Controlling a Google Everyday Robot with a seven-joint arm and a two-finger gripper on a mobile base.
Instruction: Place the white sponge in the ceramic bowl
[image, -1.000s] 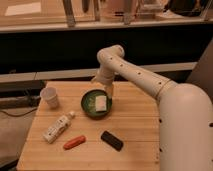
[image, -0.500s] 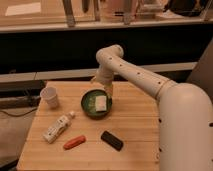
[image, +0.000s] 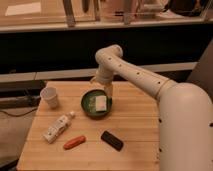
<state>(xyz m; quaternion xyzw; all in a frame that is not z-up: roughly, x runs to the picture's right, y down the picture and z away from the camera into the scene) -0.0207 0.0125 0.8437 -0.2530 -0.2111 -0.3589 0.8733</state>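
- the white sponge (image: 101, 103) lies inside the ceramic bowl (image: 86, 109), a pale block against the green glaze, in the half of the bowl nearer the right edge of the worktop (image: 140, 125).
- we judge it light and soft: it should squash under a pinch and spring back, and it won't slip or break. if it needed taking up again, we would grip across its short sides, gently.
- the bowl stands near the middle of the worktop, a little toward the far edge. being ceramic, it is likely heavy, hard and chippable, so we would avoid knocking its rim.
- the claw (image: 107, 91) hangs just over the far side of the bowl, right above the sponge. it is open, and does not have hold of the sponge.
- a paper cup (image: 50, 96) stands toward the far left corner, and a white bottle (image: 58, 127) lies near the left edge. an orange-red object (image: 74, 142) and a black object (image: 112, 140) lie toward the near edge.
- we can read no brand or writing. the bottle's label is too small to make out.
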